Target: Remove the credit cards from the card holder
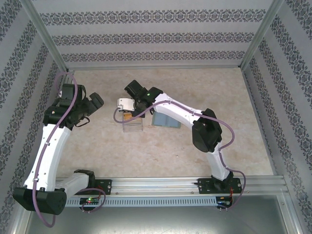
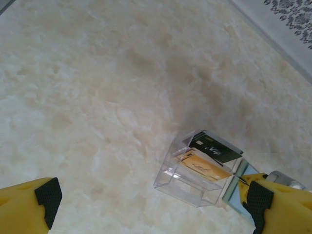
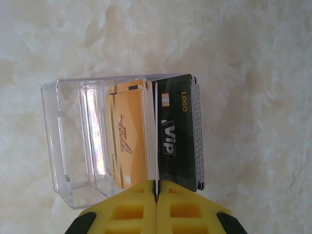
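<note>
Right tool (image 3: 157,186) closed, perhaps on credit cards (image 3: 129,136); long axes toward it

Left arm (image 1: 48,146) and right arm (image 1: 180,113): white shells, black joint housings, mauve cable (image 1: 230,139) behind each end effector; left end effector (image 2: 151,204) fingers (image 2: 287,207) yellow, black-padded; right end effector (image 3: 156,189) fingers (image 3: 126,210) yellow with square recesses, green light (image 1: 146,92) just behind.

Top view: the left arm bends at frame left, the left hand (image 1: 92,105) spread wide; the right arm reaches toward upper centre, the right hand (image 3: 157,192) with fingers pressed together.
</note>
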{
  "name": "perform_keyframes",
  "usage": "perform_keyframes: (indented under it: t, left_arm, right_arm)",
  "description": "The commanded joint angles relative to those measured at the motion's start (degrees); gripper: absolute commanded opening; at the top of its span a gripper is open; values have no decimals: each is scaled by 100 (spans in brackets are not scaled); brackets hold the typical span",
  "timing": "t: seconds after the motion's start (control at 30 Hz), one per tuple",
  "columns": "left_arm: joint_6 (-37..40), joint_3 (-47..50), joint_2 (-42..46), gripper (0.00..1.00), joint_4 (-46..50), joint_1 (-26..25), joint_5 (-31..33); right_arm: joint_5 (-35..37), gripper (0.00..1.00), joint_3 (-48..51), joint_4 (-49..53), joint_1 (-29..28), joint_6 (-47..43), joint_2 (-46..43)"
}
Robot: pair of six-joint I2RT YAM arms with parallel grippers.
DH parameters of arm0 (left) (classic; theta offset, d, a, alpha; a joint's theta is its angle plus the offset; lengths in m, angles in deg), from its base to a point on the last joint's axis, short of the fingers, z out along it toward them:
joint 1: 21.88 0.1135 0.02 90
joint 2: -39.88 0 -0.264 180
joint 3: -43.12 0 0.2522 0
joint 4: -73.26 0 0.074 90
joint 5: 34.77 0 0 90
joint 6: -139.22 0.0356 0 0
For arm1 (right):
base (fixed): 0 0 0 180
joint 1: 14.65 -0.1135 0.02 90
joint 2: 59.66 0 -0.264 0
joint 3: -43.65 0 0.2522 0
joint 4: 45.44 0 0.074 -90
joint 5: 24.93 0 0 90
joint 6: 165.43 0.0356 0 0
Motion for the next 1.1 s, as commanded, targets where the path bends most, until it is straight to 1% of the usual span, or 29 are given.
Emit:
perform_keyframes:
  t: [0.0, 0.3, 0.73, 0.93, 0.97, 1.0, 1.03, 1.07]
  left_arm:
    - [54, 28, 87, 100, 208, 101, -23]
    - [63, 61, 72, 100, 186, 105, -76]
    - [54, 131, 58, 100, 95, 105, -199]
    - [70, 148, 64, 100, 103, 105, -243]
    - [64, 150, 59, 100, 103, 106, -251]
    - [64, 149, 59, 100, 95, 105, -265]
    - [67, 158, 59, 100, 86, 105, -277]
    - [74, 154, 58, 100, 85, 105, -286]
  right_arm:
    - [135, 0, -206, 109, 24, -142, 234]
    - [294, 0, -425, 9, 49, -51, 550]
    - [276, 0, -477, -30, 68, 52, 688]
    - [407, 0, -508, -104, 59, 119, 803]
    - [424, 1, -509, -113, 50, 130, 812]
    - [461, 8, -512, -129, 50, 133, 812]
    - [485, 17, -515, -151, 42, 149, 813]
    - [503, 20, -520, -157, 41, 156, 813]
